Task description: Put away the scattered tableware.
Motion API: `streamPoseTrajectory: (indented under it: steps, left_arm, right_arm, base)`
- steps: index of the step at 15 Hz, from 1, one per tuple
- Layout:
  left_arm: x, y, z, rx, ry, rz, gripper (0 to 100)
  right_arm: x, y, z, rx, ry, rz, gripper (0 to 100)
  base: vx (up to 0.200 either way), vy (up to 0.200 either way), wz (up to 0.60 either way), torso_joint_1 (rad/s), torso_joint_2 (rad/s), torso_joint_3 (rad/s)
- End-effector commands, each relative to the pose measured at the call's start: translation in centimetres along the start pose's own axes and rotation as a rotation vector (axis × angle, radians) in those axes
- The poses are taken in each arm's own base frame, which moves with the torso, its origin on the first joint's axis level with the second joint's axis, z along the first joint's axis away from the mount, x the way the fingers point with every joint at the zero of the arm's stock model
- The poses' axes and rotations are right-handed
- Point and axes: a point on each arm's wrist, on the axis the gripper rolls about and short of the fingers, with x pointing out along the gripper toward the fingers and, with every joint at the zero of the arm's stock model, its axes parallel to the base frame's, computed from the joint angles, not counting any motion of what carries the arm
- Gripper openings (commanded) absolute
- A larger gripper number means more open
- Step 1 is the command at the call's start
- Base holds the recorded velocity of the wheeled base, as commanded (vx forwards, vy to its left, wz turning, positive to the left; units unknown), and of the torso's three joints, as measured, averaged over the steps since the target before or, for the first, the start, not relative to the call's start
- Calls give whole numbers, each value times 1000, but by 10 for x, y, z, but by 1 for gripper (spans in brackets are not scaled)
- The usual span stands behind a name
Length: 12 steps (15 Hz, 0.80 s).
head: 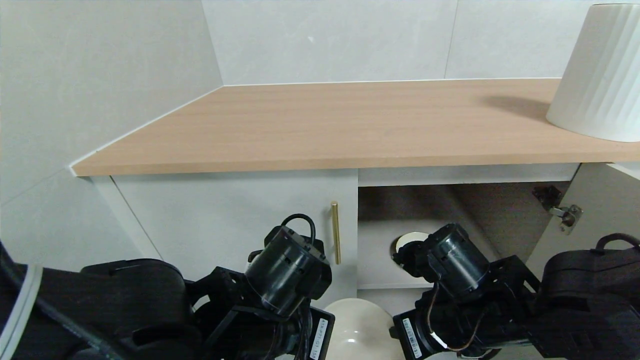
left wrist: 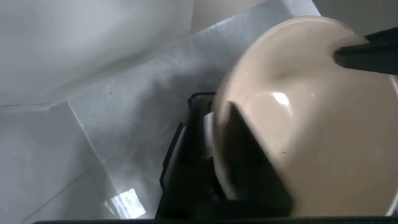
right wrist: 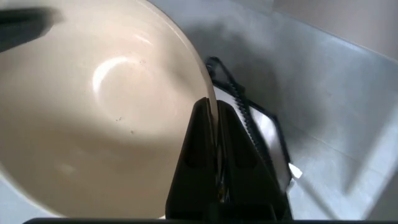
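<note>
— Found the bowl?

— Yes: held low between the left arm and the right arm, above the tiled floor, just in front of the open half of the cabinet (cream and glossy, so likely slick).

— Held by what?

— Pinched at the rim by the right gripper, with fingers closed on either face of the wall. Still between the fingers of the left gripper at the opposite rim, but those are opening.

— Biggest worry?

— Probably a tug of war. Could twist out of the one pinch, or chip at the rim, if pulled by either arm alone before the left fingers are clear. Could also fall and break if let go on the right as well.

— And further out?

— Watch the open door and its hinge, close beside the right arm; might get clipped on the way in. Mind too the pale round piece already on the cabinet floor, partly hidden behind that arm; could be knocked if set down blind. Beware the brass handle on the closed door, just beside the left arm: could snag. No need to fear the lamp shade up on the counter, well apart.
</note>
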Motion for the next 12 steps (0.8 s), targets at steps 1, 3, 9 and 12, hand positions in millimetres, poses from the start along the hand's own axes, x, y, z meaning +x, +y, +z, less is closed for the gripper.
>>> streamPoseTrajectory:
  steps: [1,3,9,12]
  left_arm:
    - [-2,0,1,-3,-10,-7,100]
    - [-5,1,3,-11,-23,-8,100]
    - [-13,8,11,-44,-58,-5,100]
    - [-19,10,13,-51,-78,-10,100]
  right_arm:
    - [-2,2,1,-4,-12,13,0]
    - [-2,0,0,-7,-4,5,0]
    - [-5,-44,11,111,-89,-226,0]
    - [-17,-85,28,240,-224,-309,0]
  base:
    - [0,0,0,0,0,0]
    - [0,0,0,0,0,0]
    - [0,0,0,0,0,0]
    - [0,0,0,0,0,0]
